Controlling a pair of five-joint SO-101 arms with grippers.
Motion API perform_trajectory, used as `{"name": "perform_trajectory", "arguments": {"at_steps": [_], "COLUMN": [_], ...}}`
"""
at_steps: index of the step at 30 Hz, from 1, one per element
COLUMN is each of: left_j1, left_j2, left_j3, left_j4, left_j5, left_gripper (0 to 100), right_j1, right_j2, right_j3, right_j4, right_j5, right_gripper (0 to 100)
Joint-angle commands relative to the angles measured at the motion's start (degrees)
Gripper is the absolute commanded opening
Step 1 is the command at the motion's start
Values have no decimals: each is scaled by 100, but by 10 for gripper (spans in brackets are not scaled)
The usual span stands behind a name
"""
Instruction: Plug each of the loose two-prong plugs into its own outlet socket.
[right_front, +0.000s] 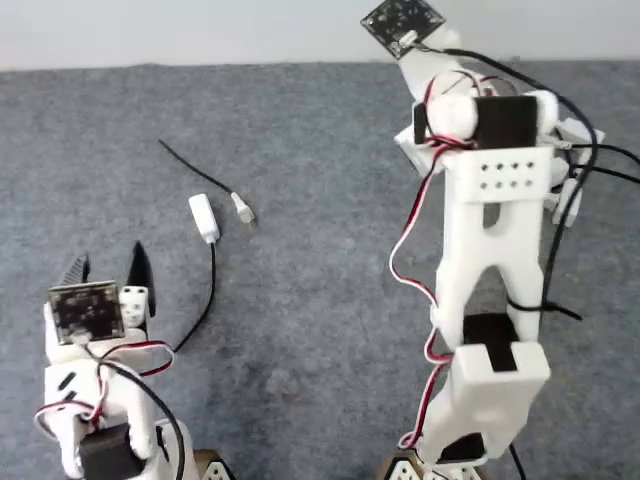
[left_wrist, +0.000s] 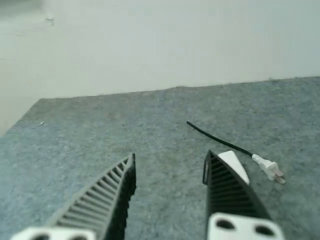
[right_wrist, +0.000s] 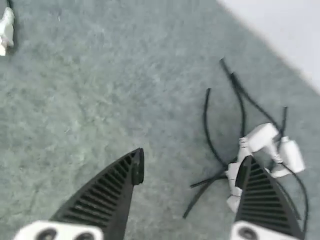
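L arm (right_front: 95, 410) sits low at the near-left corner of the grey carpet (right_front: 320, 330), wrist cam on top. L gripper (right_front: 108, 258) points toward the far side. Its jaws are partly open w/ nothing btwn them.

R arm (right_front: 495, 250) is stretched out long toward the far edge. R gripper (right_wrist: 190, 165) is wide open and empty, over carpet with black leads on it.

Ahead of the L gripper there is 1 two-prong plug (right_front: 243, 208) and 1 white socket piece (right_front: 203, 217) just beside it, apart and not joined. Each has its own black lead. The plug lead (right_front: 195, 168) runs off far-left. The socket lead (right_front: 208, 290) curves back toward the L arm.

In the right wrist view a tangle of white connectors (right_wrist: 265, 142) w/ several black leads lies just beside one R finger, partly behind it. Approx 3 white pieces, but they overlap so the count is unsure. 1 more white piece (right_wrist: 6, 27) lies well apart at the frame edge.
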Motion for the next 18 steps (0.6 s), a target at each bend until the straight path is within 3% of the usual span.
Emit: {"name": "perform_trajectory", "arguments": {"at_steps": [1,8,13,18], "left_j1": [193,457,730,923], "left_j2": [0,730,2875,5486], "left_j3": [127,532,171,-963], "left_j4": [-360,-1187,-2259,-2655], "left_j5": [-62,-281,-290,-273], "left_gripper": [220,221,221,221], "right_j1": [-75,-66,-154,-207], "right_j2": [532,1833,2026,2079], "right_j3": [0,-18,-26,-26], "right_j4": [119,-330,-356,-673], "right_j5": [-105,-114,-554,-782], "right_gripper": [277,275,275,275]}}
